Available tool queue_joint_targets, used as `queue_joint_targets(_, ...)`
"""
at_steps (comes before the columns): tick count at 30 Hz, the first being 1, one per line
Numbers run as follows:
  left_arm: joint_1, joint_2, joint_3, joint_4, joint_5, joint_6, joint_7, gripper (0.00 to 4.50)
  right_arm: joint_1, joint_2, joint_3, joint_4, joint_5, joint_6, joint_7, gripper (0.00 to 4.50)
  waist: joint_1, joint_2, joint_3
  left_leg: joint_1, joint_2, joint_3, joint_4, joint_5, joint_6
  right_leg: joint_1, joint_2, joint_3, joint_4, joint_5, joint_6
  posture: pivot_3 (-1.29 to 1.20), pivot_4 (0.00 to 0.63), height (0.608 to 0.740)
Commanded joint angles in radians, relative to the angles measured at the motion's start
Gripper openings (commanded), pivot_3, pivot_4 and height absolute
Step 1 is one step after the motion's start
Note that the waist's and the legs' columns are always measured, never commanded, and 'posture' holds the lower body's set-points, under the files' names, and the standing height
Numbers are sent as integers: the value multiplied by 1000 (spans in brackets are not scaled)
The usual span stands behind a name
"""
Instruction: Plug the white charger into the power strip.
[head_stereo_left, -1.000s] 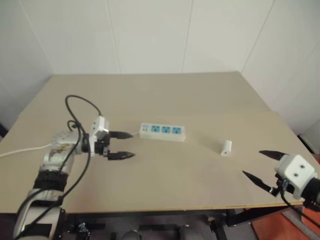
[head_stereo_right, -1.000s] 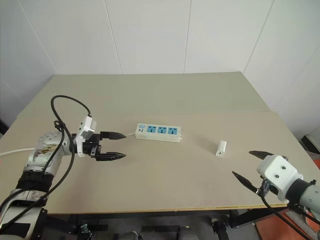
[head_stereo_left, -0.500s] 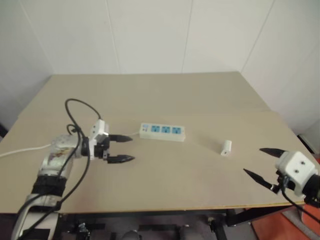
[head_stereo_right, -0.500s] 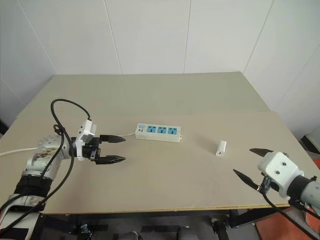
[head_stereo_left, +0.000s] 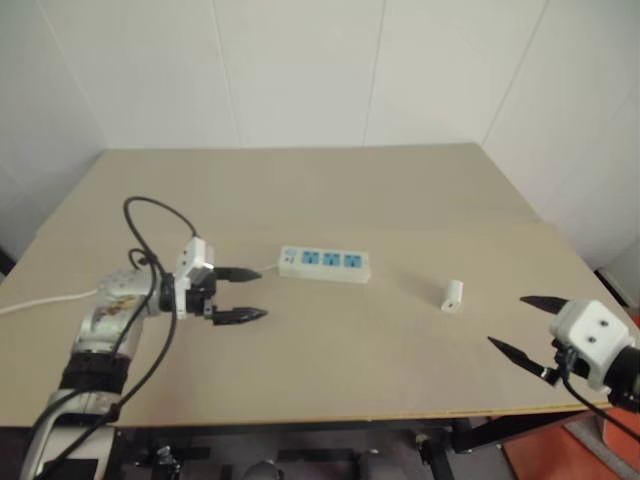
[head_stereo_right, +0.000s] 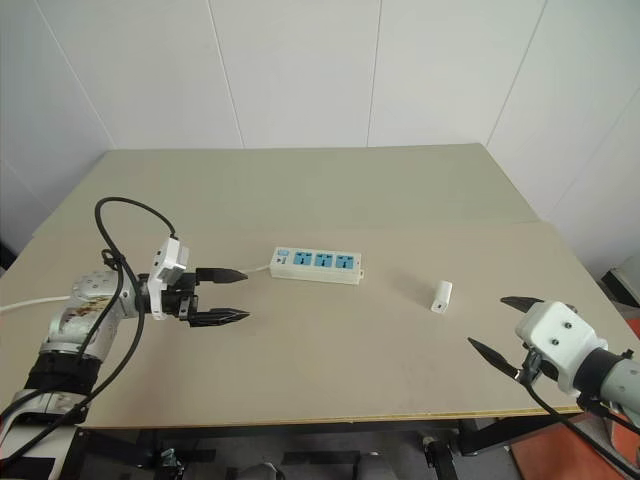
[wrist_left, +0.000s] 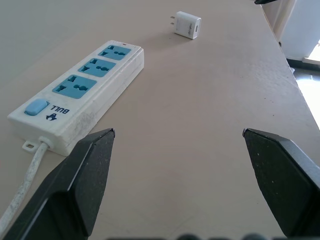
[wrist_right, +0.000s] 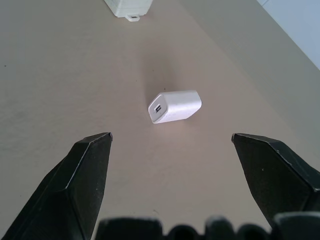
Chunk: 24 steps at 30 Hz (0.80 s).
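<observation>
Strip's cord (head_stereo_left: 45, 300) running out of view at left, charger (head_stereo_right: 441, 295) lying ahead of my wide-spread right pincer (head_stereo_right: 505, 325), power strip (head_stereo_left: 324, 263) just beyond my wide-spread left pincer (head_stereo_left: 250, 294)

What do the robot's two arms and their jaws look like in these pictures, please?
Each gripper has a white boxy head with two black, pointed fingers. The left gripper sits on a silver-grey arm with black bands and a looping black cable. The right gripper has two small dark holes on its white head and a thin black cable beneath.
</observation>
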Motion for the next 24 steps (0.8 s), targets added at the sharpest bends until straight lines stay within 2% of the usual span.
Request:
queue_joint_targets(1,-2,18,30,-18,-15,-13,9,4480,-11,-5,0,-22,7,10,-4,4500,0,0,0,0,0,0,0,0,0,0,0,0,0,0,0,0,150,740)
queue_joint_targets(3,-12,6,33,10,15,-66,50,4480,-10,-3,1,-31,10,14,-5,4500,0,0,0,0,0,0,0,0,0,0,0,0,0,0,0,0,150,740)
queue_joint_targets(6,-73,-22,12,155,120,-223,172,4480,-18,-4,10,-29,6,18,-11,4500,3,0,0,1,0,0,0,0,0,0,0,0,0,0,0,0,150,740)
queue_joint_targets(10,-210,-64,14,419,120,-302,116,4480,-37,-5,35,-24,-7,16,-19,4500,6,-1,-1,1,-1,0,0,0,0,1,0,0,0,0,0,0,150,740)
queue_joint_targets(15,-382,-89,-53,755,291,-503,242,4480,-63,-5,55,-25,-21,15,-32,4500,9,-2,-1,-1,-1,0,0,0,0,0,0,0,-2,0,0,0,150,740)
queue_joint_targets(19,-449,-113,-48,896,328,-510,251,4480,-78,-4,72,-22,-42,9,-51,4500,9,-2,-1,-1,-1,0,0,0,0,0,0,0,-1,0,0,0,150,740)
queue_joint_targets(24,-476,-125,-88,969,439,-513,396,4480,-109,2,95,-31,-58,12,-73,4500,5,-2,-1,-1,-1,0,0,0,0,0,0,0,-1,0,1,0,150,740)
